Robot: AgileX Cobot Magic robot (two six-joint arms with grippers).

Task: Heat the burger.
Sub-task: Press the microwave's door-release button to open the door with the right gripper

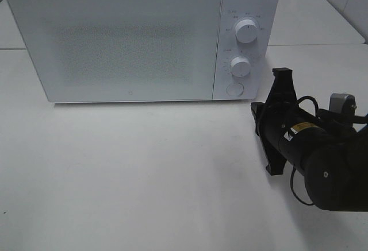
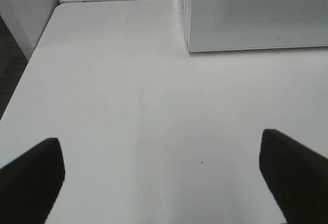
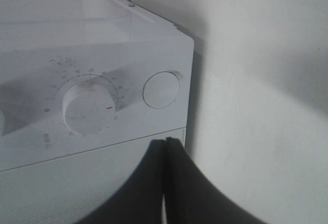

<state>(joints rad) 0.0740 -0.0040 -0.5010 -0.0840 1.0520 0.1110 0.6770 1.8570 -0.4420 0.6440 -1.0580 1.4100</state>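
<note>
Exterior high: microwave (image 1: 115, 44) at far edge of surface (image 1: 144, 176), door shut; right end effector (image 1: 257, 112) near right edge, tip toward round button (image 1: 234, 89). Left wrist: left end effector (image 2: 161, 183) released, fingers wide above surface. Right wrist: right end effector (image 3: 165, 183) clenched, nothing between fingers. Position of burger: cannot tell.

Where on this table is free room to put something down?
The table is bare all along the front of the microwave, out to the near edge. Crowded only at the right, where the right gripper sits close to the microwave's round button.
</note>
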